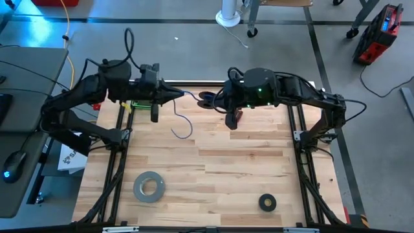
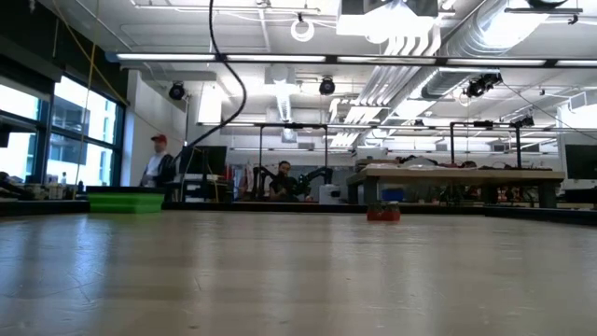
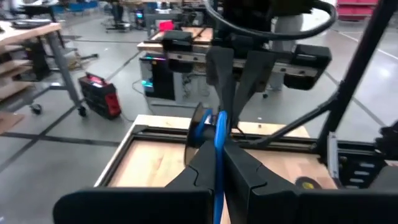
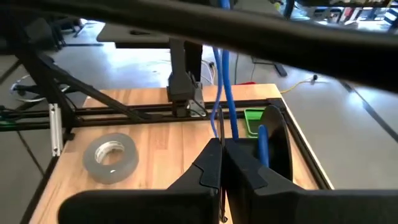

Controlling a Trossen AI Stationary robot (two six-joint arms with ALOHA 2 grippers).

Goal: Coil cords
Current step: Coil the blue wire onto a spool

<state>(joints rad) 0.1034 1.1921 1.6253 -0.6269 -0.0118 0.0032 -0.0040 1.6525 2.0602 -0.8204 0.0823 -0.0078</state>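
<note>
The thin blue cable [image 1: 192, 97] spans the short gap between my two grippers at the table's far middle. Its loose tail [image 1: 183, 129] curls toward the near side in a small loop. A dark round coil or disc with blue on it [image 1: 207, 98] sits between the grippers and also shows in the right wrist view [image 4: 273, 140]. My left gripper [image 1: 181, 95] points toward the table's right and is shut on the cable. My right gripper [image 1: 218, 98] points toward the left, fingers shut, at the cable's other side. My left gripper pinches a stretch of the blue cable [image 3: 219, 134] between its two fingers, coming level from the table's left. The cable runs along the gap between the fingers and out past their tips toward the right gripper, clear of the table. My right gripper comes level from the table's right with shut fingers. Blue strands [image 4: 225, 93] rise from right at the fingertips. The fingers themselves hide the place of contact, so which part of the cable they have cannot be told.
A grey tape roll [image 1: 149, 186] lies near the front left and a small black tape ring [image 1: 267, 202] near the front right. A green object [image 1: 138, 103] sits under the left arm. Bare wood lies between them. People stand in the room beyond the table [image 2: 159, 166].
</note>
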